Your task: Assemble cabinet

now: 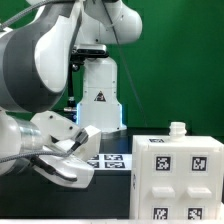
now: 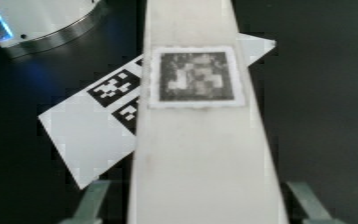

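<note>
Since the Panda arm [image 1: 40, 60] fills the exterior view's left and reaches low over the table [image 1: 110, 190], the step in hand looks like carrying a loose panel across to the cabinet box [image 1: 178, 180], which stands near the table's front edge at the exterior view's right. Between the two, flat on the middle of the table, lies the marker board [image 2: 91, 128]; it is no part of the build and should only be passed over.

The long white slab panel [image 2: 197, 150] is off the table, above one corner of that board. The gripper [image 2: 197, 202] is closed partway on it across its narrow width, with the fingers [image 2: 98, 200] against its long edges; a square tag [image 2: 197, 75] faces the wrist camera.

To do this well, I judge the panel should stay level and centred in the grip, since its free length could swing or slip. The approach should clear the small peg [image 1: 178, 128] on the box's top. Squaring the panel's edge to the box's face before contact, then easing it in slowly, seems wise. Where exactly it seats cannot be told from here.
</note>
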Controlling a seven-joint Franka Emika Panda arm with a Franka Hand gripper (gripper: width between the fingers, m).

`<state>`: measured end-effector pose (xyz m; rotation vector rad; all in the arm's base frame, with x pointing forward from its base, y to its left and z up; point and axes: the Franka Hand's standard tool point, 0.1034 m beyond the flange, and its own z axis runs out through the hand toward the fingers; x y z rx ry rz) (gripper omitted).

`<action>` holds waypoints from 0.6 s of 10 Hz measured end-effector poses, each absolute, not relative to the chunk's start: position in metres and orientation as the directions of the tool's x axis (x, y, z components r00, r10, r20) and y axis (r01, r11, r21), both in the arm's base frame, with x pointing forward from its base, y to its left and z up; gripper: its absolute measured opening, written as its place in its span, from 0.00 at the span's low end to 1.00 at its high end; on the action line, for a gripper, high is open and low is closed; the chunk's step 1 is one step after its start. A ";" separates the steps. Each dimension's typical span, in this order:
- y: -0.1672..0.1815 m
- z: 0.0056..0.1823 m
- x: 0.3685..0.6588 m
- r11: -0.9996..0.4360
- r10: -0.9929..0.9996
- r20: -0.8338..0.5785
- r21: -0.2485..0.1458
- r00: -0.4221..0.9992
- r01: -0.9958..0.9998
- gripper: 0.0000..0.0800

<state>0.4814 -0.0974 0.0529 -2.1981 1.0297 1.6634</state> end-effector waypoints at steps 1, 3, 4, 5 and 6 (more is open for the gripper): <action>-0.099 0.054 0.480 -0.741 -0.400 -0.908 0.243 0.121 -0.626 0.36; -0.117 0.079 0.463 -0.783 -0.372 -0.928 0.317 -0.006 -0.534 0.36; -0.117 0.081 0.462 -0.769 -0.413 -0.909 0.382 -0.057 -0.512 0.36; -0.112 0.077 0.467 -0.703 -0.490 -0.867 0.454 -0.090 -0.546 0.36; -0.112 0.079 0.466 -0.685 -0.515 -0.850 0.488 -0.114 -0.540 0.36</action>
